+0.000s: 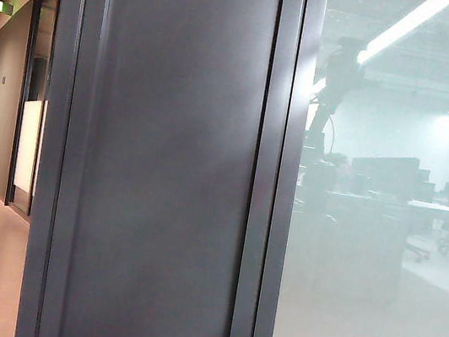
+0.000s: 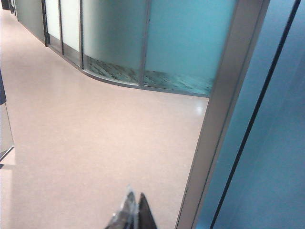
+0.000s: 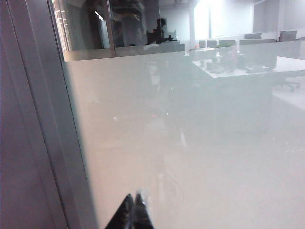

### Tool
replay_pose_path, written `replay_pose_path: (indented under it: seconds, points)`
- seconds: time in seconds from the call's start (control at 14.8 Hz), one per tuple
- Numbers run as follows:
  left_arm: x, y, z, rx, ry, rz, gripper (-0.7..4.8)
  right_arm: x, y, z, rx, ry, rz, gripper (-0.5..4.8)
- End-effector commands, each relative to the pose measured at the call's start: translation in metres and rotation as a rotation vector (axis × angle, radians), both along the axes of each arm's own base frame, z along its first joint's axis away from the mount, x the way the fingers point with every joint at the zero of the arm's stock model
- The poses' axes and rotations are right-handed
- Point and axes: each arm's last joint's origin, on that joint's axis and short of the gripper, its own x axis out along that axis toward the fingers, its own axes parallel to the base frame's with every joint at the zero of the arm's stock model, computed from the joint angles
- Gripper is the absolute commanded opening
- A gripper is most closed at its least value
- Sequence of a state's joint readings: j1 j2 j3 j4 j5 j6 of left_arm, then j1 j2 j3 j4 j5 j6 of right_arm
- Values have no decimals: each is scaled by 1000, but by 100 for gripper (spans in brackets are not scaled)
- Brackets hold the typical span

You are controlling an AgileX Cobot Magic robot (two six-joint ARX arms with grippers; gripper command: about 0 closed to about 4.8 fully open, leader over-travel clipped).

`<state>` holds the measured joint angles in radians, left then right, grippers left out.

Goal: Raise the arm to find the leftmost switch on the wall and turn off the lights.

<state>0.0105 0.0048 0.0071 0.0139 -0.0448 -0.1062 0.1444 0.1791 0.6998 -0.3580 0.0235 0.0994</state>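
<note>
Meanwhile both pincers, left pincer and right pincer, sit pinched together near the wall.

Matte dark grey wall, pale frosted glass, pinkish-beige floor.

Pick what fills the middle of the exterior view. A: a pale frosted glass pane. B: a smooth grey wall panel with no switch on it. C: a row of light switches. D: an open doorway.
B: the wall is a bare matte grey panel between narrow vertical strips; no switch shows on it, and the frosted glass pane lies to its right.
</note>
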Motion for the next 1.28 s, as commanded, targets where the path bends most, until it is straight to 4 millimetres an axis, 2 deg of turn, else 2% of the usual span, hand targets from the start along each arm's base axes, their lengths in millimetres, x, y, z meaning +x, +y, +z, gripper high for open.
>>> replay_pose_path:
  seconds: [0.07, 0.14, 0.27, 0.68, 0.74, 0.95, 1.28]
  points:
    - [0, 0, 1, 1, -9, -6, -5, -1, 0, -1, -3, 0, -4, -1]
    - [0, 0, 1, 1, -9, -6, -5, 0, 0, -5, -5, 11, -4, -1]
    - [0, 0, 1, 1, -8, -6, -5, 11, 1, -29, -35, 40, -10, -1]
    - [0, 0, 1, 1, -5, -6, -5, 56, 3, -146, -54, 207, -61, -1]
    - [0, 0, 1, 1, -5, -6, -5, 59, 3, -158, -54, 210, -61, -1]
    - [0, 0, 1, 1, -5, -6, -5, 60, 3, -178, -52, 195, -62, -1]
    - [0, 0, 1, 1, -5, -6, -5, 59, -2, -177, -90, 177, -122, -1]
